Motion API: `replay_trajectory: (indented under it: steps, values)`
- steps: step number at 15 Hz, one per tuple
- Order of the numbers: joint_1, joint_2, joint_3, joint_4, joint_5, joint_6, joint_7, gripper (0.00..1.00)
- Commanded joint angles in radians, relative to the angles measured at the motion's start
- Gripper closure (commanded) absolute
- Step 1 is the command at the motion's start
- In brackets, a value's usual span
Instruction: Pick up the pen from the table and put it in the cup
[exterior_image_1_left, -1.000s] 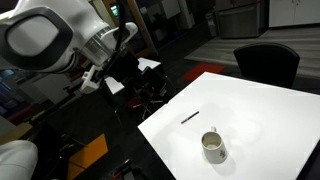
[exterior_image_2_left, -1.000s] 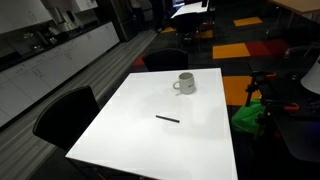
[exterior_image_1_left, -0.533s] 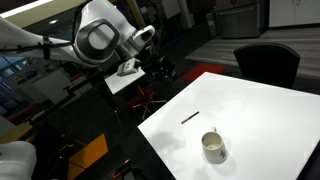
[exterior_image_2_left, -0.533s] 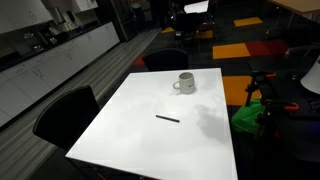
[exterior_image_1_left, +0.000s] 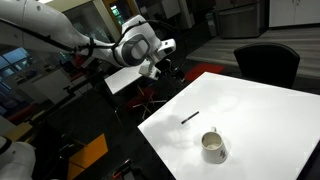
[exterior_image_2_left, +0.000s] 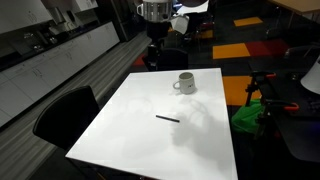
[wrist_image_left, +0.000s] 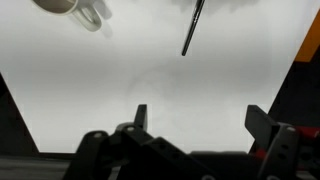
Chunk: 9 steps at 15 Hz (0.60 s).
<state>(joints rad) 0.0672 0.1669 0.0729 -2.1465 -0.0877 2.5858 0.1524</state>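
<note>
Now, entries as follows.

Change: the arm (exterior_image_1_left: 135, 48) has swung in from the side over the last second and now hangs near the table's far corner. In an exterior view the arm (exterior_image_2_left: 153, 12) is newly in sight beyond the table's far end. Judged: approach under way, nothing grasped yet.

Gripper (wrist_image_left: 198, 112): fingers wide apart, empty, above the table (wrist_image_left: 150, 75).

Pen (wrist_image_left: 192, 28): lying flat on the white top, ahead of the gripper, untouched. It is seen in both exterior views, pen (exterior_image_1_left: 190, 117) and pen (exterior_image_2_left: 167, 119).

Cup (exterior_image_2_left: 186, 83): upright, handle showing, apart from the pen.

Surroundings: black chair (exterior_image_1_left: 266, 62) tucked against one side, a second chair (exterior_image_2_left: 62, 112) at another, and a green object (exterior_image_2_left: 250, 117) off the table.

Obstructions: none seen between gripper and pen.
</note>
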Motion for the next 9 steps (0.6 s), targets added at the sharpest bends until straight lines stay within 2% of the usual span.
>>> replay_trajectory:
  steps: [1, 6, 7, 8, 9]
  values:
    - [0.030, 0.166, 0.001, 0.136, 0.053, -0.028, 0.045, 0.00]
    - [0.051, 0.349, -0.006, 0.220, 0.082, -0.055, 0.041, 0.00]
    - [0.049, 0.369, -0.003, 0.224, 0.088, -0.063, 0.028, 0.00]
    - [0.053, 0.325, -0.012, 0.173, 0.074, -0.016, 0.025, 0.00]
    - [0.054, 0.352, -0.012, 0.184, 0.078, -0.017, 0.024, 0.00]
